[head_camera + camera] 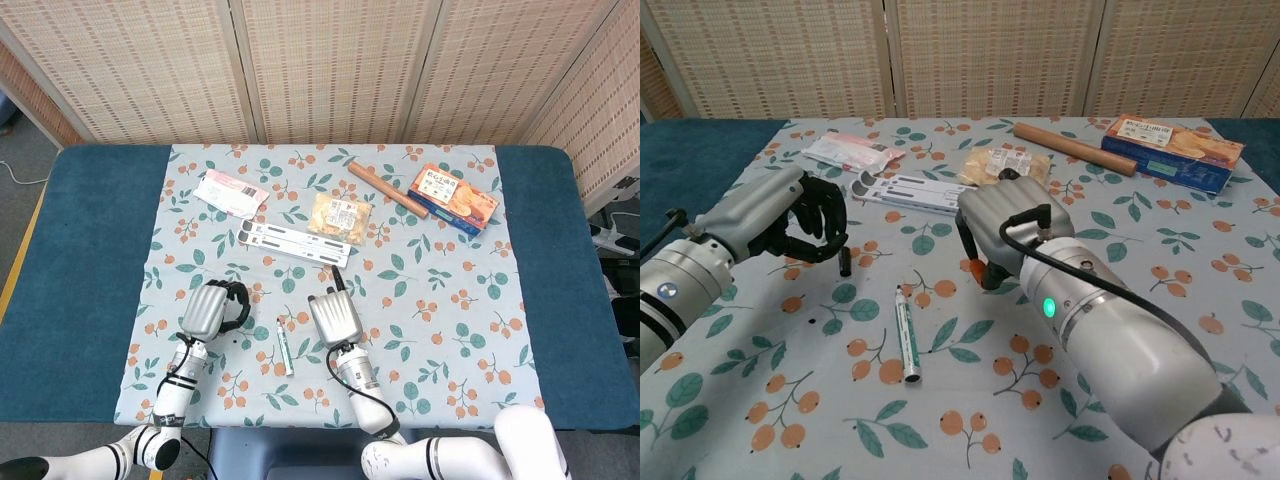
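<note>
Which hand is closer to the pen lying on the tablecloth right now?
Right, narrowly. The right hand hangs just right of the pen, by its tip. The left hand, just above the black cap, sits farther left.

Beyond the white folded stand (294, 244) lay a snack bag (338, 217); a pink packet (231, 193) sat to its left, a wooden rolling pin (386, 190) and biscuit box (454, 199) to its right.
</note>
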{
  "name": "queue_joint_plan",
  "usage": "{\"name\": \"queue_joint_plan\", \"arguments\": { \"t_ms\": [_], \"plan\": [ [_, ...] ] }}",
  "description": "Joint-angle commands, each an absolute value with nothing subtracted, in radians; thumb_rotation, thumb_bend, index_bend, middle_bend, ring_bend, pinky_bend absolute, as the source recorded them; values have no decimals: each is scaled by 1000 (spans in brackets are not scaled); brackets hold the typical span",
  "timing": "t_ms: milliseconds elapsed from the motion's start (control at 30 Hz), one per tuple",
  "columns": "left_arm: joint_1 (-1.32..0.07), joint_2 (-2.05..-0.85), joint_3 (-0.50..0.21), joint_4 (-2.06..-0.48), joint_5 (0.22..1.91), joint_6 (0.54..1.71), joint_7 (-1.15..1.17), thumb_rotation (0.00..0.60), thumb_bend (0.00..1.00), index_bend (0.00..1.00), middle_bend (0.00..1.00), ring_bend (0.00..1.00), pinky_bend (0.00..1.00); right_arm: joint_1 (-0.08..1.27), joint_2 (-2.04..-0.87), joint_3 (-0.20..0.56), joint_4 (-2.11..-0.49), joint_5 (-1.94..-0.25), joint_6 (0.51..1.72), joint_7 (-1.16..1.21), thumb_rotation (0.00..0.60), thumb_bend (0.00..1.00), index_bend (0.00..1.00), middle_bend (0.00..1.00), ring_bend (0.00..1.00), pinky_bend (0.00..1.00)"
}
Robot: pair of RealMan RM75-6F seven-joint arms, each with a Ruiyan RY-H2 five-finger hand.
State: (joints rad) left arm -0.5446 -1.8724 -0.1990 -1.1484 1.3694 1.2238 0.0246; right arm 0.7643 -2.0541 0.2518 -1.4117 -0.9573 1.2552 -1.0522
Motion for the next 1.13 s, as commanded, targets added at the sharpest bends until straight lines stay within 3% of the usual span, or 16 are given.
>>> {"name": "queue_joint_plan", "arguments": {
  "t_ms": [33, 100, 167, 367, 500, 600, 700, 933, 1133],
  "plan": [
    [-529, -1794, -175, -1245, 1370, 1201, 28, 600, 511, 219, 265, 275, 402, 736, -1977, 222, -1495, -998, 1277, -1036, 600, 333, 229, 432, 291, 1],
    [-518, -1742, -158, -1309, 1375, 1192, 28, 600, 486, 164, 189, 198, 388, 714, -1923, 203, -1559, -1011, 1293, -1034, 600, 315, 91, 328, 218, 0],
    [-503, -1673, -134, -1381, 1391, 1190, 24, 600, 469, 110, 122, 120, 358, 677, -1844, 174, -1657, -1017, 1316, -1027, 600, 302, 15, 240, 150, 0],
    [-420, -1457, -33, -1534, 1460, 1235, -45, 600, 427, 26, 6, 0, 229, 543, -1551, 12, -1918, -1091, 1400, -988, 600, 242, 0, 24, 0, 0],
    [-332, -1349, 49, -1559, 1540, 1345, -118, 600, 403, 5, 0, 0, 164, 438, -1386, -132, -1969, -1231, 1479, -892, 600, 218, 0, 0, 0, 0],
    [-255, -1284, 106, -1550, 1586, 1438, -130, 600, 397, 0, 0, 0, 130, 338, -1291, -232, -1920, -1351, 1570, -776, 600, 217, 0, 0, 0, 0],
    [-203, -1265, 124, -1528, 1596, 1501, -102, 600, 395, 0, 0, 0, 115, 262, -1245, -284, -1850, -1416, 1633, -680, 600, 217, 0, 0, 0, 0],
    [-160, -1244, 134, -1528, 1601, 1515, 21, 600, 393, 0, 0, 0, 110, 107, -1206, -276, -1706, -1496, 1797, -467, 600, 216, 0, 0, 0, 0],
    [-151, -1246, 116, -1532, 1620, 1531, 58, 600, 397, 0, 0, 0, 110, 75, -1142, -226, -1726, -1501, 1810, -393, 600, 216, 0, 0, 0, 0]
  ]
}}
